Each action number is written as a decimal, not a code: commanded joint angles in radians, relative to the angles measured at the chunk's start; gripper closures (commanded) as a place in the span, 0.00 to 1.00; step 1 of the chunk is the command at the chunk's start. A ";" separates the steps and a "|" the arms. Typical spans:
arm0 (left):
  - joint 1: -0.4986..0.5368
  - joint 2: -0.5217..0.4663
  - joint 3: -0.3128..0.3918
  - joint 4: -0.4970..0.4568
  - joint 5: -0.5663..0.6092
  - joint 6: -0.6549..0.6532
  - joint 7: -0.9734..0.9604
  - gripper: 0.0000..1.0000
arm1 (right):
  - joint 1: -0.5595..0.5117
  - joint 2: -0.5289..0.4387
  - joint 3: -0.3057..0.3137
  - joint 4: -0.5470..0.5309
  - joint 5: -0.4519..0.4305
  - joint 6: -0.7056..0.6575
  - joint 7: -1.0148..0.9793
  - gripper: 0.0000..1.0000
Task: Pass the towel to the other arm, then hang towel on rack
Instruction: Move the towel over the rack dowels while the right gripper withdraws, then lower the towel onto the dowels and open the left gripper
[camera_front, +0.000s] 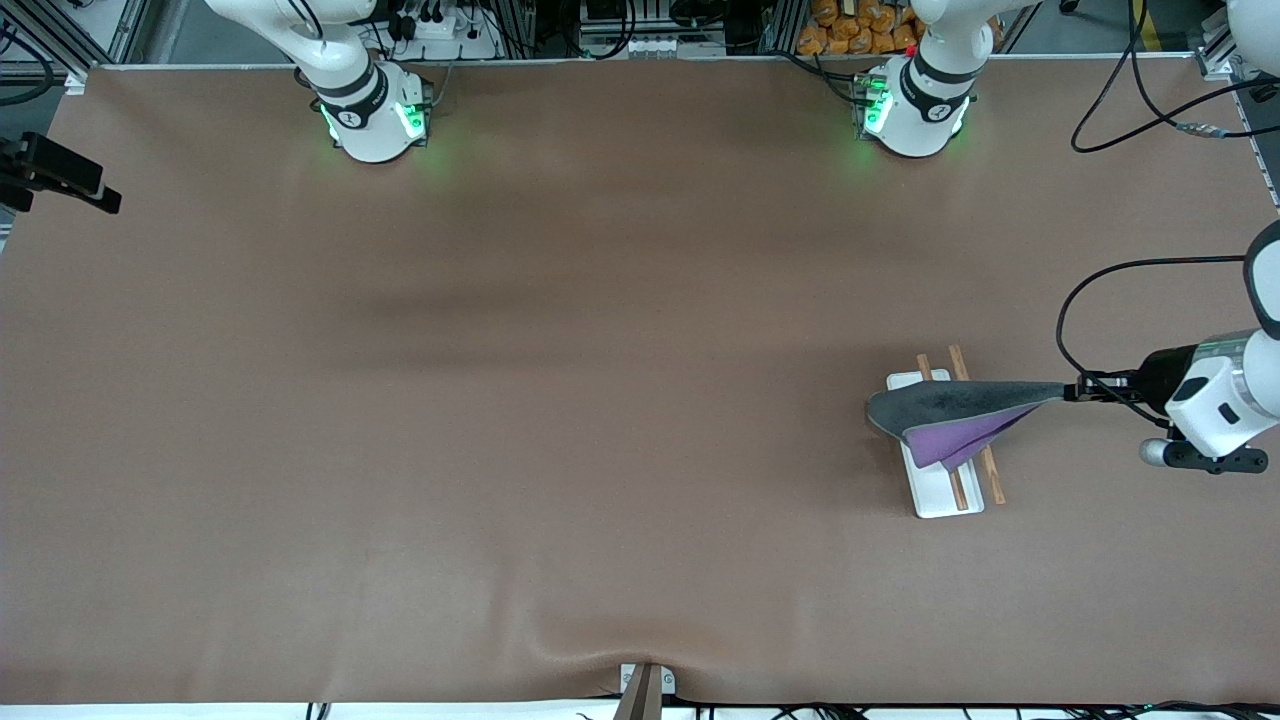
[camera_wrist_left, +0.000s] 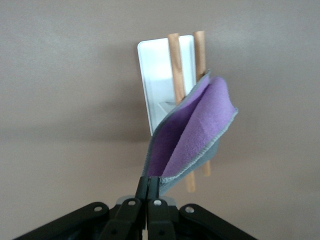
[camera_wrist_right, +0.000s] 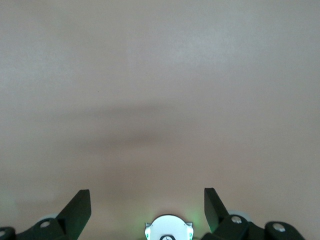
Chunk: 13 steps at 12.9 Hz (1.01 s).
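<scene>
My left gripper (camera_front: 1072, 392) is shut on one corner of the towel (camera_front: 950, 410), held in the air over the rack (camera_front: 940, 495). The towel hangs stretched and folded, dark grey face up and purple face inside, and covers the rack's middle. The rack is a white base with two brown rods, lying toward the left arm's end of the table. In the left wrist view the gripper (camera_wrist_left: 151, 187) pinches the towel (camera_wrist_left: 200, 130) above the rack (camera_wrist_left: 160, 70). My right gripper (camera_wrist_right: 146, 192) is open and empty over bare table near its own base, and its fingers show at the far left edge of the front view.
The brown table mat (camera_front: 560, 400) spreads wide toward the right arm's end. My right gripper (camera_front: 60, 175) sticks in at that end's edge. Cables (camera_front: 1130, 100) lie near the left arm's base. A small bracket (camera_front: 645, 690) sits at the table's nearest edge.
</scene>
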<state>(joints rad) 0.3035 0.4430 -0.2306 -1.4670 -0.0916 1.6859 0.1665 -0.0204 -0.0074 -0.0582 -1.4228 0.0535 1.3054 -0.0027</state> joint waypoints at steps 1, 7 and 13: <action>0.043 0.020 -0.009 0.008 0.010 -0.008 0.063 1.00 | -0.016 -0.025 0.018 -0.028 -0.014 0.021 0.021 0.00; 0.065 0.045 -0.009 0.010 0.012 -0.003 0.074 1.00 | -0.015 -0.025 0.018 -0.024 -0.018 0.025 0.023 0.00; 0.095 0.075 -0.009 0.010 0.019 0.003 0.076 1.00 | -0.013 -0.022 0.020 -0.019 -0.015 0.032 0.021 0.00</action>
<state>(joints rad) 0.3848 0.5053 -0.2303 -1.4676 -0.0916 1.6874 0.2321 -0.0260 -0.0079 -0.0500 -1.4267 0.0457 1.3299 0.0045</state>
